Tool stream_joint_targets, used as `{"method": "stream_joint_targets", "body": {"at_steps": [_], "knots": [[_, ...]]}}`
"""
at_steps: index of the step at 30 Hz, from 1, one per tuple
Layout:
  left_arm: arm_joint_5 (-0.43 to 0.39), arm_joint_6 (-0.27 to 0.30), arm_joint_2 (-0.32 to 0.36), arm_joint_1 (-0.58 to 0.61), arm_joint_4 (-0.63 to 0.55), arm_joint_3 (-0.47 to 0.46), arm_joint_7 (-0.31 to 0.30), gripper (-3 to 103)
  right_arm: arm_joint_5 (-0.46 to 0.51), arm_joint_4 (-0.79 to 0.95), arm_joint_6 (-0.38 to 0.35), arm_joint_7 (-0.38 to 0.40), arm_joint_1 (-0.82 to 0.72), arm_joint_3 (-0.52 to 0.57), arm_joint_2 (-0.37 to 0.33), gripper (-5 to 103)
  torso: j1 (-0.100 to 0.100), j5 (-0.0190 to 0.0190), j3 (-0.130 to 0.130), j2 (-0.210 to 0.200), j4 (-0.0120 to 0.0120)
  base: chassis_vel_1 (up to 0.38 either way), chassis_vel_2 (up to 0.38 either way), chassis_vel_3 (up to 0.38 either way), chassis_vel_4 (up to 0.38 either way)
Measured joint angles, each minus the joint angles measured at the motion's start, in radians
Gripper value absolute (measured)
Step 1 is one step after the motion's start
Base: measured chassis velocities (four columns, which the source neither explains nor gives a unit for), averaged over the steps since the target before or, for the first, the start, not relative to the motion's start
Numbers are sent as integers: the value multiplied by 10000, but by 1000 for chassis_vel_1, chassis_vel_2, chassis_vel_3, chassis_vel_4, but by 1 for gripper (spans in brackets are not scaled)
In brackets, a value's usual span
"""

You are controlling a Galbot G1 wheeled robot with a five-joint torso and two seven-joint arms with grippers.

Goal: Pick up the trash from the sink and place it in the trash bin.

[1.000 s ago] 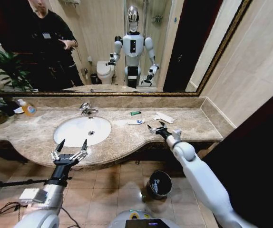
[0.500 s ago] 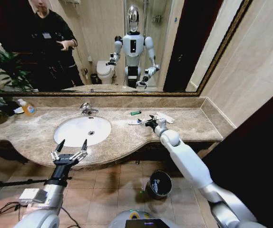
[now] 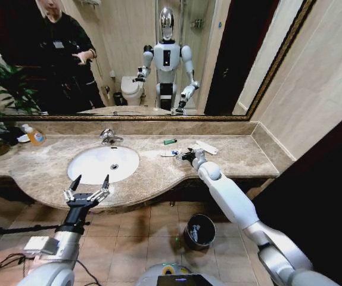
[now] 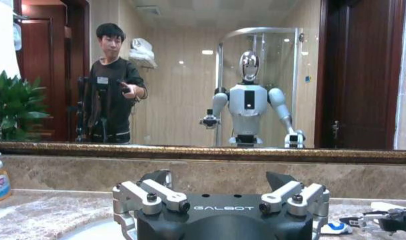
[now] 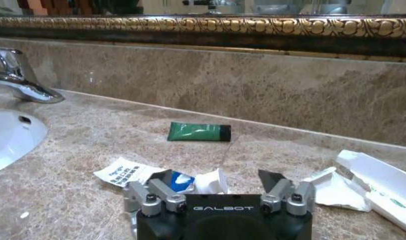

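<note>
The right arm reaches forward from the robot's right side, stretched long over the counter (image 3: 230, 156) edge, elbow low and wrist near the counter's middle. The right gripper (image 3: 186, 155) sits low over the counter, to the right of the sink (image 3: 103, 163), with its fingers (image 5: 273, 181) spread apart and pointing toward the back wall. The left arm is bent and held close in, short of the counter's front edge. The left gripper (image 3: 87, 187) hovers just before that edge, below the sink, its two fingers (image 3: 105, 181) wide apart and pointing up and forward.
</note>
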Motion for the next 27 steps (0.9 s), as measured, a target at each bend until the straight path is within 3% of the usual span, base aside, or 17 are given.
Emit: {"method": "stream_joint_targets", "body": {"at_steps": [1, 5, 8, 19, 23, 24, 27], "knots": [[0, 0, 0, 0, 0, 0, 0, 100, 0, 0, 0, 0, 0, 0, 0, 89, 0, 0, 0, 0, 0, 0, 0, 0, 0], [1, 0, 0, 0, 0, 0, 0, 100, -32, -63, 20, -4, 13, -58, -7, 68, 0, 0, 0, 1, 0, 0, 0, 0, 0], [0, 0, 0, 0, 0, 0, 0, 100, -51, -68, 37, -23, 4, -87, -18, 60, 0, 0, 0, 1, 0, 0, 0, 0, 0], [0, 0, 0, 0, 0, 0, 0, 100, -46, -98, 205, -57, -57, -279, 60, 54, 0, 0, 0, 1, 0, 0, 0, 0, 0], [0, 0, 0, 0, 0, 0, 0, 100, -68, -116, 221, -40, -61, -334, 112, 49, 0, 0, 0, 1, 0, 0, 0, 0, 0], [0, 0, 0, 0, 0, 0, 0, 100, -80, -119, 231, -23, -65, -338, 125, 41, 0, -1, 0, 1, 0, 0, 0, 0, 0], [1, 0, 0, 0, 0, 0, 0, 100, -115, -120, 274, 34, -96, -342, 139, 35, 0, 0, -1, 1, 0, 0, 0, 0, 0]]}}
